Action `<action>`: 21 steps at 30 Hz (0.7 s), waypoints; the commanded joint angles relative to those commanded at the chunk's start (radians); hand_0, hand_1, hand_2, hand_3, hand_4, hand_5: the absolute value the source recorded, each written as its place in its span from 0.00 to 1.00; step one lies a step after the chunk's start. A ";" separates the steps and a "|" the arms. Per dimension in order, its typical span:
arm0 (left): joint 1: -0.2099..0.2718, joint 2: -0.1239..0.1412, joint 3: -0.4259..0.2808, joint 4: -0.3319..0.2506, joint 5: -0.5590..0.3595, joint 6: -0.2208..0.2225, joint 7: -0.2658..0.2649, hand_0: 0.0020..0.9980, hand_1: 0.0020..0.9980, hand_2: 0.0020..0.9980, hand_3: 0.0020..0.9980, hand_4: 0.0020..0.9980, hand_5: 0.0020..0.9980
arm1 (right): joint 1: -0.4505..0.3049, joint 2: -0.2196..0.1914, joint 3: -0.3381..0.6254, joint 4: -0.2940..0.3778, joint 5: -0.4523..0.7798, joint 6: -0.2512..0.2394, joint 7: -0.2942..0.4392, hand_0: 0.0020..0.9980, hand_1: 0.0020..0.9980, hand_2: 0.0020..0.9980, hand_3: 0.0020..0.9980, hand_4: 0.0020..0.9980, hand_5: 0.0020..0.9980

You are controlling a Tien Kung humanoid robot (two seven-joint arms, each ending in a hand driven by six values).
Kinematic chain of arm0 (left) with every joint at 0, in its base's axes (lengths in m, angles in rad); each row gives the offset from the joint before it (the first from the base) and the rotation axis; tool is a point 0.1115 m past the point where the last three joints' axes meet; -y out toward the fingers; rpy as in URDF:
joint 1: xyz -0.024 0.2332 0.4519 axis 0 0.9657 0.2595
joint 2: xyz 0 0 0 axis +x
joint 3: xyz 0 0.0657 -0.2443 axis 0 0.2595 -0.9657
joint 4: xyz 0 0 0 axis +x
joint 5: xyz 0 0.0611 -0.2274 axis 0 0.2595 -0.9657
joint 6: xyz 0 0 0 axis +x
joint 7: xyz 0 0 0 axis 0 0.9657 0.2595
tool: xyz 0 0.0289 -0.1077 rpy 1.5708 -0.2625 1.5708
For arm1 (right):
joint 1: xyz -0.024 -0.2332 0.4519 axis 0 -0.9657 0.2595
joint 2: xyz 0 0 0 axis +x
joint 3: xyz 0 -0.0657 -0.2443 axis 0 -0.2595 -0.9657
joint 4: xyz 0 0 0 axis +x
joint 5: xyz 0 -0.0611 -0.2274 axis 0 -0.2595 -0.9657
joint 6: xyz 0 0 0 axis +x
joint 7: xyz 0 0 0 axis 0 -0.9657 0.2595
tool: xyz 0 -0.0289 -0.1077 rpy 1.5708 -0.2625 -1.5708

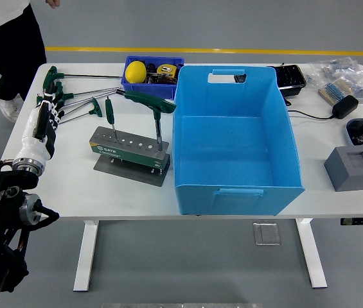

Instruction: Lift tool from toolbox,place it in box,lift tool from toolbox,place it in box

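- Our left hand [47, 112] is out over the left part of the white worktop [232, 205], among loose green-handled T-wrenches [78, 96] lying flat there; we cannot tell whether its fingers are closed on one of them or only resting over them.
- The grey tool stand [130, 151] sits to the right of that hand, near it, just beside the big blue box [232, 141].
- Two T-handle tools stand upright in the stand: a smaller one [110, 112] at its left, a larger one [149, 102] at its right, shafts vertical.
- We judge the lift should go straight up along the shaft, then right, over the box wall.
- Our left arm is the nearer one; our right is out of view.
- The box looks empty.
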 joint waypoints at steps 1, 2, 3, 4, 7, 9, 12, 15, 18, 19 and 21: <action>0.000 0.000 0.000 0.000 0.000 0.000 0.000 0.98 1.00 1.00 1.00 1.00 1.00 | 0.000 0.000 0.000 0.000 0.000 0.000 0.000 0.65 0.65 0.77 0.80 1.00 0.96; 0.000 0.000 0.000 0.000 0.000 0.000 0.000 0.98 1.00 1.00 1.00 1.00 1.00 | 0.000 0.000 0.000 0.000 0.000 0.000 0.000 0.65 0.65 0.77 0.80 1.00 0.96; 0.000 0.000 0.000 0.000 0.000 0.000 0.000 0.98 1.00 1.00 1.00 1.00 1.00 | 0.000 0.000 0.001 0.000 0.000 0.000 0.000 0.65 0.65 0.77 0.80 1.00 0.96; 0.000 0.000 0.000 0.000 0.000 0.000 0.000 0.98 1.00 1.00 1.00 1.00 1.00 | 0.000 0.000 0.002 0.000 -0.001 0.000 0.000 0.65 0.65 0.77 0.80 1.00 0.96; 0.000 0.000 0.000 0.000 0.000 0.002 0.001 0.98 1.00 1.00 1.00 1.00 1.00 | 0.000 0.000 0.004 0.000 -0.003 -0.001 0.000 0.65 0.65 0.77 0.80 1.00 0.96; 0.000 0.000 0.000 0.000 0.000 0.004 0.001 0.98 1.00 1.00 1.00 1.00 1.00 | 0.000 0.001 0.004 0.000 -0.003 -0.001 0.000 0.65 0.65 0.77 0.80 1.00 0.96; 0.000 0.000 -0.001 0.001 0.000 0.006 0.001 0.98 1.00 1.00 1.00 1.00 1.00 | -0.001 0.001 0.003 0.000 -0.004 -0.001 0.000 0.65 0.65 0.77 0.80 1.00 0.96; 0.001 0.000 -0.001 0.002 0.000 0.007 0.001 0.98 1.00 1.00 1.00 1.00 1.00 | -0.001 0.000 0.001 0.000 -0.003 0.000 0.000 0.65 0.65 0.77 0.80 1.00 0.96; 0.000 0.000 0.003 0.004 0.004 0.008 0.004 0.98 1.00 1.00 1.00 1.00 1.00 | -0.002 0.001 0.005 0.000 -0.006 -0.001 0.000 0.65 0.65 0.77 0.80 1.00 0.96; 0.001 0.000 0.003 0.004 0.005 0.009 0.005 0.98 1.00 1.00 1.00 1.00 1.00 | -0.002 0.002 0.005 0.000 -0.006 -0.001 0.000 0.65 0.65 0.77 0.80 1.00 0.96; 0.002 0.000 0.005 0.005 0.006 0.010 0.006 0.98 1.00 1.00 1.00 1.00 1.00 | -0.003 0.002 0.004 0.000 -0.005 0.000 0.000 0.65 0.65 0.77 0.80 1.00 0.96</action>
